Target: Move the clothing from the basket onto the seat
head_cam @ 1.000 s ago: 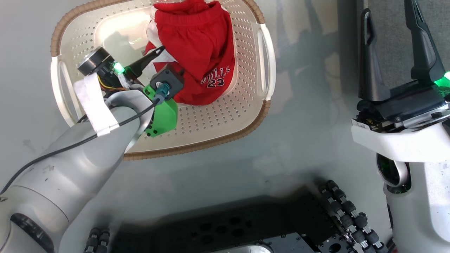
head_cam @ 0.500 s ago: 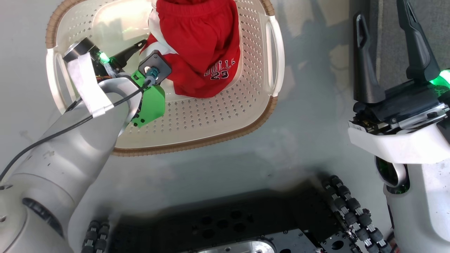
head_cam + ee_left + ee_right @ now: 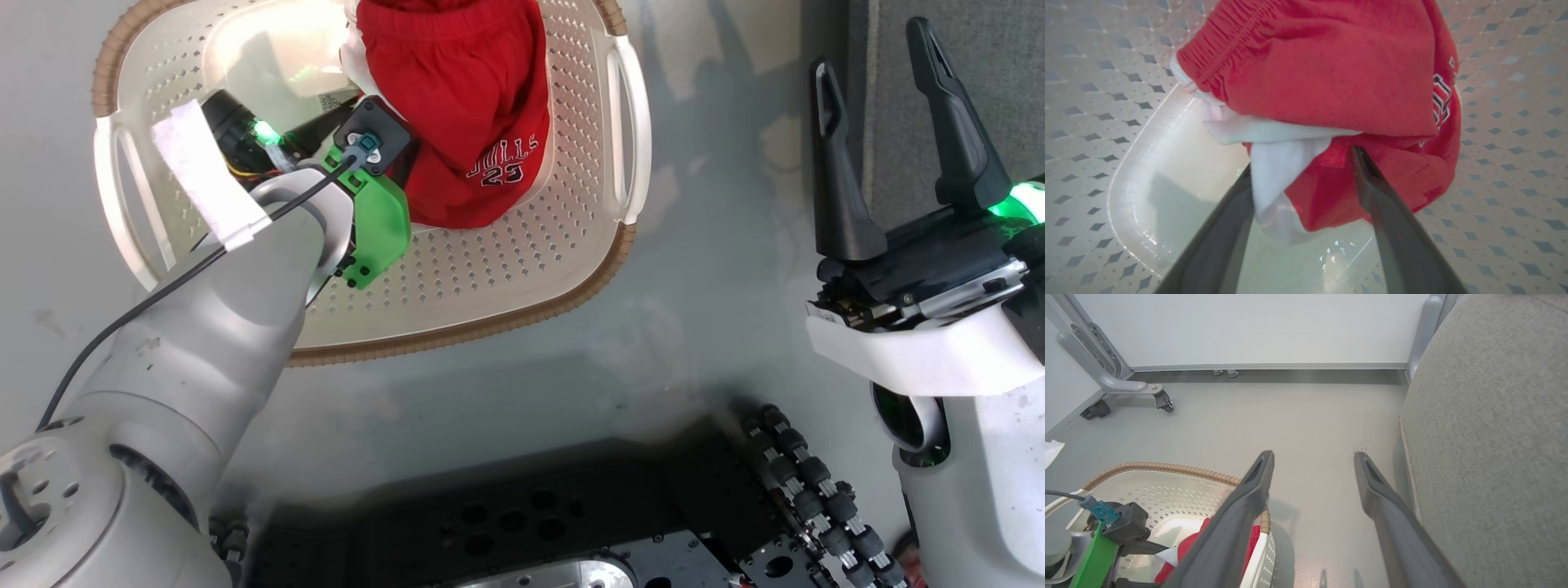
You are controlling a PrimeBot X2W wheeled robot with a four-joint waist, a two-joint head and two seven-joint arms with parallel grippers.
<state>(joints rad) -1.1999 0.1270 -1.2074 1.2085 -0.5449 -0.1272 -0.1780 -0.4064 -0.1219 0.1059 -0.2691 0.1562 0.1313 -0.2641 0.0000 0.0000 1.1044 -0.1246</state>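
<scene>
Reaching down into the basket (image 3: 490,278), my left claw (image 3: 1302,163) stands wide open astride a fold of the clothing (image 3: 465,98) heaped far inside; my right claw (image 3: 869,49) hangs open near the seat (image 3: 1494,437).

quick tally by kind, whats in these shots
cream perforated plastic basket with brown rim: 1
red sports clothing pile with white trim: 1
grey fabric couch seat: 1
dark two-fingered claws: 2, left claw and right claw
total: 5

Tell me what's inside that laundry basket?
Bunched red BULLS 23 shorts over white-trimmed red fabric, the open left gripper straddling its edge. Anything beneath the pile is covered.
</scene>
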